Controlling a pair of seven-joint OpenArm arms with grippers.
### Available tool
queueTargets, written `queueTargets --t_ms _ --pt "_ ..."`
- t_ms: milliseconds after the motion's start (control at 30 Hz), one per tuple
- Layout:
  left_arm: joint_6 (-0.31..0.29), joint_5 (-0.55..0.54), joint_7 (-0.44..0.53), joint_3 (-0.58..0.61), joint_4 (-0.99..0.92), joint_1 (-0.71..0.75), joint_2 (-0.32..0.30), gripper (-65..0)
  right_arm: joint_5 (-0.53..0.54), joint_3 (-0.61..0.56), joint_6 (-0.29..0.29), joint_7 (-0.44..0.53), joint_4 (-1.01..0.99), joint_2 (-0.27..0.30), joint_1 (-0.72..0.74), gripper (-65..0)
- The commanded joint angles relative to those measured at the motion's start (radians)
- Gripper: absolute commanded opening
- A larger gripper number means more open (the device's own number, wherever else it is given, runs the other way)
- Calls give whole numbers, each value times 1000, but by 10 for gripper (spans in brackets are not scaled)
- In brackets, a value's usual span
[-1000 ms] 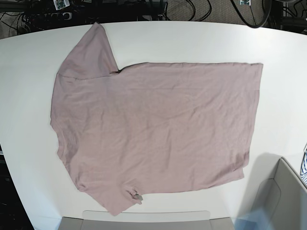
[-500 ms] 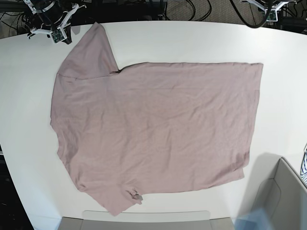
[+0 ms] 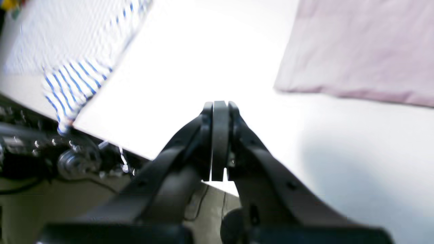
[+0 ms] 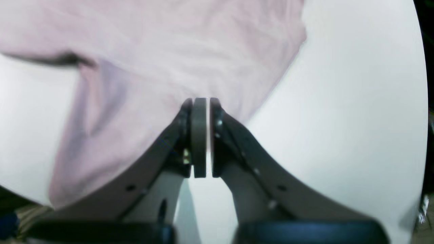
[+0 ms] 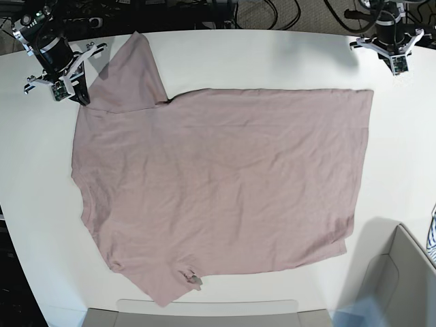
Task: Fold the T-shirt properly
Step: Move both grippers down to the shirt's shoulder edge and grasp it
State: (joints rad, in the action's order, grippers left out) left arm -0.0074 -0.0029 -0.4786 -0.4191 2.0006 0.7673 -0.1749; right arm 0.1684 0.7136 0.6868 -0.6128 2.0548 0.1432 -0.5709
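In your base view, nearest the camera, a pale grey bin edge [image 5: 208, 308] runs along the bottom, and a grey box [image 5: 398, 279] sits at the lower right corner with a sliver of blue-and-white striped cloth [image 5: 432, 238] at the frame's right edge.

Past these, the white table [image 5: 272, 54] fills the view. The mauve-pink T-shirt [image 5: 225, 184] lies spread flat on it, wrinkled, taking up most of the middle. Its collar side points toward your view's left and its straight hem runs down the right. A small grey tag [image 5: 195, 278] pokes out at the near edge of the shirt. One sleeve [image 5: 129, 75] reaches toward the far left corner of the table.

At the far left, your right gripper [image 5: 71, 95] hangs above the table just beside that sleeve. In its wrist view the right gripper [image 4: 200, 101] has its two black fingers pressed almost together with only a hair of light between them, holding nothing; the sleeve fabric lies under and beyond the tips.

At the far right, your left gripper [image 5: 397, 65] hovers over bare table, apart from the hem corner of the shirt. In its wrist view the left gripper [image 3: 220, 105] is fully closed and empty, with the shirt's corner up to the right and the striped cloth [image 3: 73, 83] hanging off the table edge at left.
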Motion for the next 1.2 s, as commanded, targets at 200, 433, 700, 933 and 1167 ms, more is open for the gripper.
queueTargets --t_ms 200,433,700,933,1167 --pt "10 5 7 -1 19 -36 -5 -649 -30 74 11 -72 14 28 44 -607" --pt "10 5 -30 -1 19 -75 -5 -649 99 47 11 -164 14 32 59 -607" --pt "8 4 -35 19 19 -75 -5 -648 233 217 11 -491 -3 -73 173 -551" --pt "8 4 -35 85 18 -67 -7 -648 336 166 11 -494 -182 -34 117 -445" --pt "8 4 -35 90 18 -67 -7 -648 383 154 11 -413 -362 -47 121 -445"
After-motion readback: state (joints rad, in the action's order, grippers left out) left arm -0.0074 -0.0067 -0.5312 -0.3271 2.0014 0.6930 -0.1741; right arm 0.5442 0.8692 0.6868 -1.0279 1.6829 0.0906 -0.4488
